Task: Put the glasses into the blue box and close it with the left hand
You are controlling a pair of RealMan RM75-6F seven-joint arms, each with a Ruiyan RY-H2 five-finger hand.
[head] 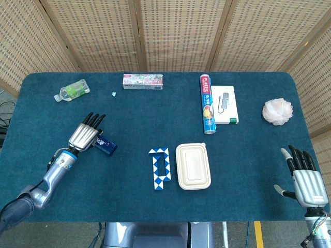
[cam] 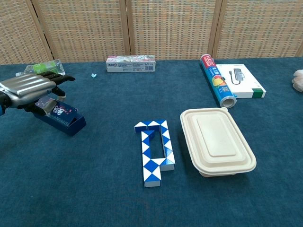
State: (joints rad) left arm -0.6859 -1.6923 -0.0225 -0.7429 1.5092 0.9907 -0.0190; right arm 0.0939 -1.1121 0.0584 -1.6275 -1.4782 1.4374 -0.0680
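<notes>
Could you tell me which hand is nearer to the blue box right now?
Left. The left hand is over the blue box; the right hand is above the table's near right corner.
</notes>
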